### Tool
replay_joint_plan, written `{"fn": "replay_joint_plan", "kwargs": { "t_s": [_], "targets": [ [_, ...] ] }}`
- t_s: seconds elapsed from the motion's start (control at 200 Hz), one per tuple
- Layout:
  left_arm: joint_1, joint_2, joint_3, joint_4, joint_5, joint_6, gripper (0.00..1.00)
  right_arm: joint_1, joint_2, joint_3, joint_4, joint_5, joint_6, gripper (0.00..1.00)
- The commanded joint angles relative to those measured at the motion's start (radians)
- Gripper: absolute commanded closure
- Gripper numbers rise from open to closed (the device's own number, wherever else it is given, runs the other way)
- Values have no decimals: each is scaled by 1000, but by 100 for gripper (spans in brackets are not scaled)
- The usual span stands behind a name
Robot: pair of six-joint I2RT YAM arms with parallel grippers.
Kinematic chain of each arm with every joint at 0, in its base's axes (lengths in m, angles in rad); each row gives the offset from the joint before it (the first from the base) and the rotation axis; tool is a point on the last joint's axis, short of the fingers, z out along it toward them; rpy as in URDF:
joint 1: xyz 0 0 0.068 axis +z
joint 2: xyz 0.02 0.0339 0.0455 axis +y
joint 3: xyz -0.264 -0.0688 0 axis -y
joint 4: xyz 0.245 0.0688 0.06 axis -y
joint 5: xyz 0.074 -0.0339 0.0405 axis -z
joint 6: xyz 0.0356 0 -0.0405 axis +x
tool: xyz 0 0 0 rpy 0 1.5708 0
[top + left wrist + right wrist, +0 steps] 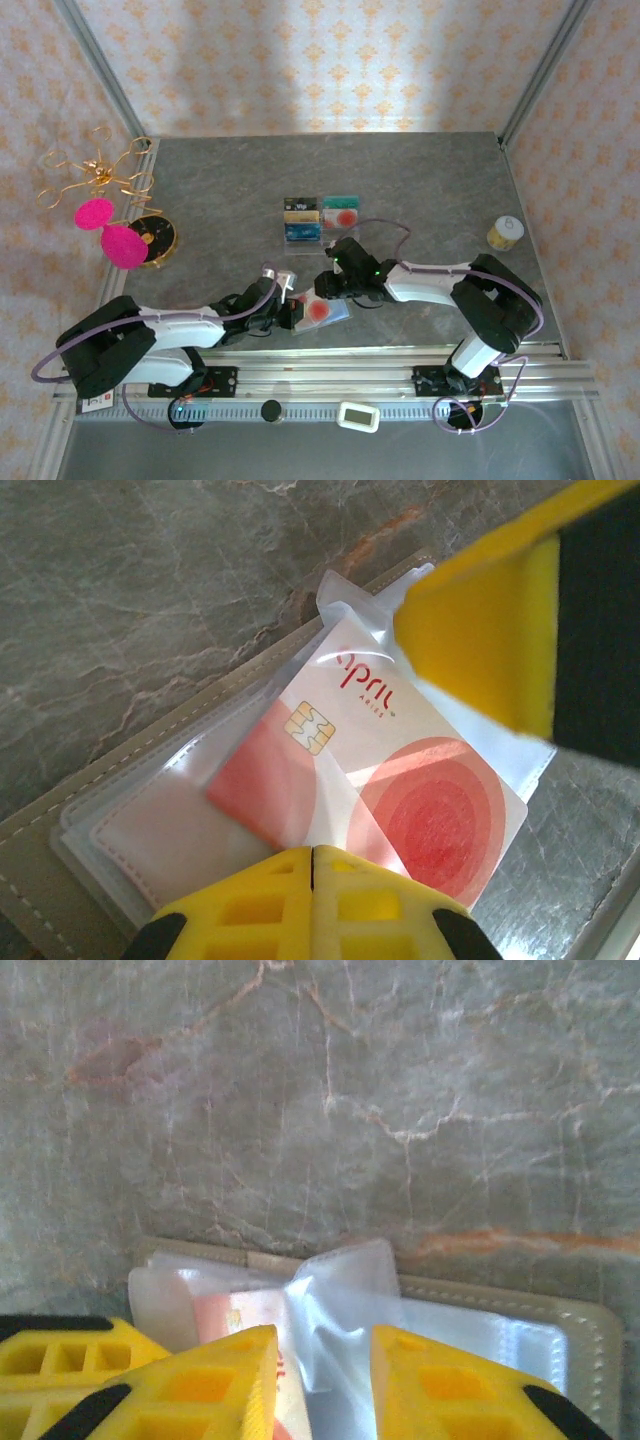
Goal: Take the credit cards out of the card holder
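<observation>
The card holder (pixel 330 315) lies open on the grey table between the two arms, its olive-grey edge (pixel 120 770) framing clear pockets. A pale credit card with round red blotches (pixel 400 780) sticks out of a pocket at an angle. My left gripper (pixel 313 852) is shut, its yellow tips together and resting at the near edge of the holder's lining, beside that card. My right gripper (pixel 322 1345) is open over the holder's far edge (pixel 500 1295), with a raised flap of clear pocket (pixel 340 1290) between its fingers. The card (pixel 225 1315) shows under its left finger.
A clear acrylic tray (pixel 320 218) with several cards stands just beyond the holder. At the far left is a gold wire stand with pink discs (pixel 105 215). A small gold roll (pixel 505 232) sits at the right. The table's near rail (pixel 330 375) runs close in front of the holder.
</observation>
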Motion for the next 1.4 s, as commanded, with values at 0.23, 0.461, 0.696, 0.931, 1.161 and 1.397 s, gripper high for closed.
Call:
{"fn": "replay_joint_plan", "kwargs": {
  "t_s": [0.23, 0.461, 0.696, 0.931, 1.161, 1.397],
  "targets": [
    [-1, 63, -9, -56, -11, 13, 100, -5, -2, -2, -81, -83, -38, 71],
    [-1, 66, -3, -48, 3, 7, 100, 4, -9, -50, -60, -139, 15, 83],
    [-2, 13, 0, -85, -1, -9, 90, 2, -26, -98, -27, -140, 124, 100],
    [-2, -22, -22, -97, -15, -20, 92, -32, -93, -160, 33, -161, 273, 100],
    [-2, 4, -44, -63, -5, -26, 100, -54, -149, -195, 34, -143, 294, 100],
    [-2, -32, -45, -80, -12, -23, 100, -55, -173, -143, -127, -138, 155, 100]
  ]
}}
